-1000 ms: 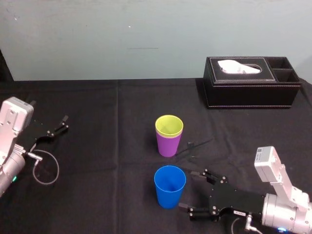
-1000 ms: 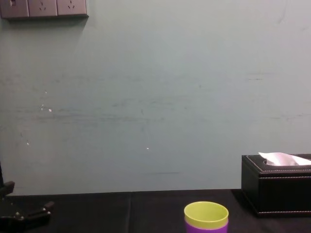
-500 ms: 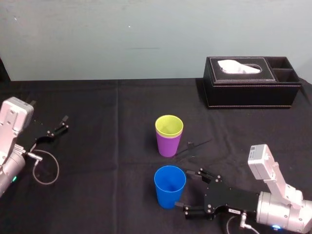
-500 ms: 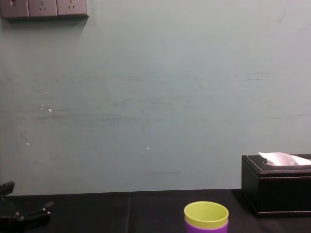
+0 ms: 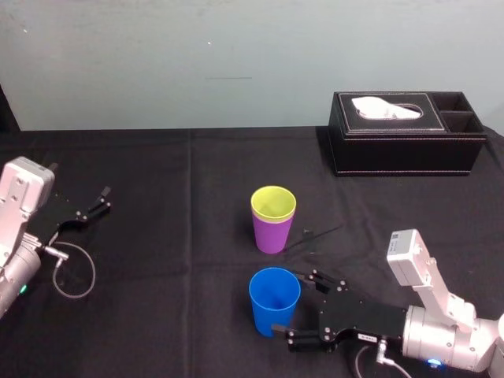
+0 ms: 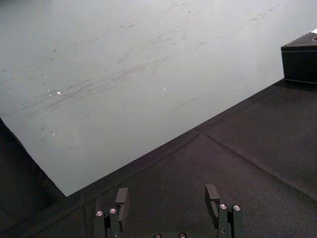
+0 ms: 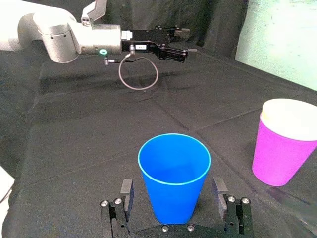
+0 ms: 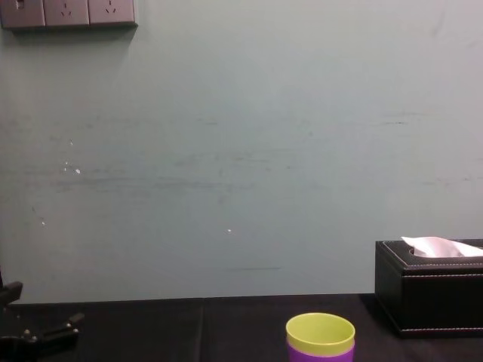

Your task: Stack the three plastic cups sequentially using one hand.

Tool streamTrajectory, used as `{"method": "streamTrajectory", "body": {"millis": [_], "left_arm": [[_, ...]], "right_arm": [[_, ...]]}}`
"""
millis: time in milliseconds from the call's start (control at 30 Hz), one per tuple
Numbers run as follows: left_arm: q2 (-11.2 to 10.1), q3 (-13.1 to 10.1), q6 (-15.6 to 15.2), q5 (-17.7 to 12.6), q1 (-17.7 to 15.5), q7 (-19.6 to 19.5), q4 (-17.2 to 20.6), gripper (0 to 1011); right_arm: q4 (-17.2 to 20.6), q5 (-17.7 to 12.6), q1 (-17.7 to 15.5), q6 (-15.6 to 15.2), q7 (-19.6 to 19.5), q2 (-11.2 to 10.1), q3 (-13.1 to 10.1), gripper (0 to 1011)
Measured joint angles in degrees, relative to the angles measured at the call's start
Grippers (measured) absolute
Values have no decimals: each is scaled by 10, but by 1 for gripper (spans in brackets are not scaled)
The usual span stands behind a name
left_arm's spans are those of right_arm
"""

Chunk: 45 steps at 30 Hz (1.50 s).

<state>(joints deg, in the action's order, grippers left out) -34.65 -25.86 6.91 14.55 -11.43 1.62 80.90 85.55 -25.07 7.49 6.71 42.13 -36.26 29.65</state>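
Note:
The blue cup [image 5: 274, 302] stands upright near the table's front, mouth up. My right gripper [image 5: 290, 302] is open, and its fingers [image 7: 127, 193] flank the blue cup [image 7: 173, 176] with a small gap on each side. Behind it the yellow-green cup [image 5: 273, 202] sits nested inside the purple cup [image 5: 272, 235]; the same pair shows as the yellow-green cup [image 8: 320, 332] in the purple cup [image 7: 281, 156]. My left gripper [image 5: 104, 198] rests open and empty at the far left, also seen as the left gripper [image 6: 167, 195].
A black tissue box [image 5: 405, 134] stands at the back right by the wall. A loop of cable [image 5: 75, 272] hangs from the left wrist onto the black tablecloth [image 5: 173, 236]. There is free room between the cups and the left arm.
My right gripper has slid left towards the blue cup, so its open fingers now stand on either side of it. Cups and left arm have not moved.

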Motion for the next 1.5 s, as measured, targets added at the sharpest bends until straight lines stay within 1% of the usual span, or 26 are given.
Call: {"method": "streamTrajectory", "body": {"millis": [500, 800, 933, 1000, 1100, 1167, 1500], "left_arm": [[0, 0, 0, 0, 0, 0, 0, 1010], [0, 0, 0, 0, 0, 0, 0, 1010], [0, 0, 0, 0, 0, 0, 0, 1010], [0, 0, 0, 0, 0, 0, 0, 1010], [0, 0, 0, 0, 0, 0, 0, 1010], [0, 0, 0, 0, 0, 0, 0, 1010], [0, 0, 0, 0, 0, 0, 0, 1010]], "right_arm": [[-16, 6, 25, -9, 0, 21, 18, 1003], [-17, 6, 26, -10, 0, 21, 18, 997], [-16, 6, 25, -10, 0, 20, 18, 940], [-16, 5, 25, -9, 0, 20, 17, 896], [-16, 5, 25, -9, 0, 20, 17, 799], [-16, 5, 25, -9, 0, 20, 17, 765], [-15, 5, 24, -8, -1, 20, 17, 726]]}}
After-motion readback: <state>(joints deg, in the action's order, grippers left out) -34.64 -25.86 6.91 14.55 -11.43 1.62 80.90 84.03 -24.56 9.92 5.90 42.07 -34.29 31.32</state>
